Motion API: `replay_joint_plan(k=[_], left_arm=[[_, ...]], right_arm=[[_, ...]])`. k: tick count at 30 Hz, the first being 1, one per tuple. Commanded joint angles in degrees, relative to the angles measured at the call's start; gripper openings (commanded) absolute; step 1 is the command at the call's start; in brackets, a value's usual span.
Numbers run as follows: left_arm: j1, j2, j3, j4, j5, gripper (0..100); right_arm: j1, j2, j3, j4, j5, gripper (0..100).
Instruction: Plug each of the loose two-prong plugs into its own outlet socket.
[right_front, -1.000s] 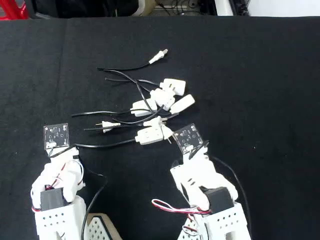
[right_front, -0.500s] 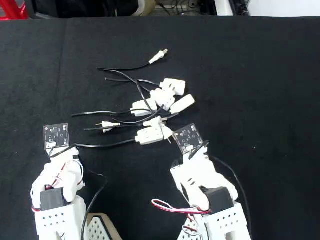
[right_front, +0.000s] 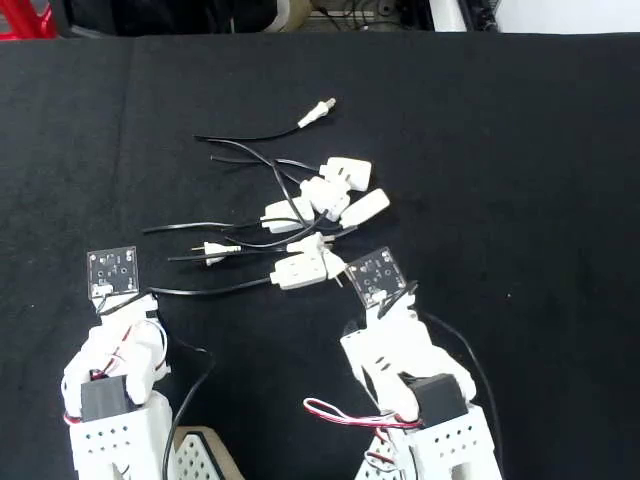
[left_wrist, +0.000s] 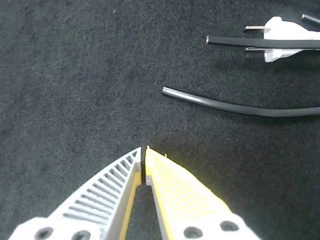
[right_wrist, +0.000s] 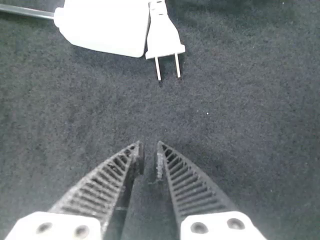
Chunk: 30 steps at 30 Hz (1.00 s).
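Observation:
Several white outlet sockets (right_front: 325, 195) on black cords lie in a cluster at mid-table. A loose two-prong plug (right_front: 318, 111) rests farther back, and another plug (right_front: 215, 250) lies at the cluster's left. In the left wrist view my left gripper (left_wrist: 144, 151) is shut on nothing above bare cloth, well short of a white plug (left_wrist: 282, 36) that a black cord (left_wrist: 240, 106) passes. My right gripper (right_wrist: 148, 150) stands open by a narrow gap, empty. Just beyond it lie a small plug (right_wrist: 164, 42), prongs toward it, and a socket block (right_wrist: 102, 22).
Black cloth covers the table (right_front: 520, 180). Loose black cords (right_front: 240, 150) cross each other to the left of the cluster. Both arm bases (right_front: 110, 400) sit at the near edge. Bare cloth stretches to the right and at the back.

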Motion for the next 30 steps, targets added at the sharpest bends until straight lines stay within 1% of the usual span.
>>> replay_joint_plan(k=[1,24,30], left_arm=[[0.48,0.09,0.75,0.26,0.44,3],[0.48,0.09,0.75,0.26,0.26,3],[3.82,0.44,0.75,0.26,0.26,3]], right_arm=[[-0.53,-3.30,-0.22,0.09,-0.09,5.7],[-0.53,-3.30,-0.22,0.09,-0.09,5.7],[-0.53,-3.30,-0.22,0.09,-0.09,5.7]])
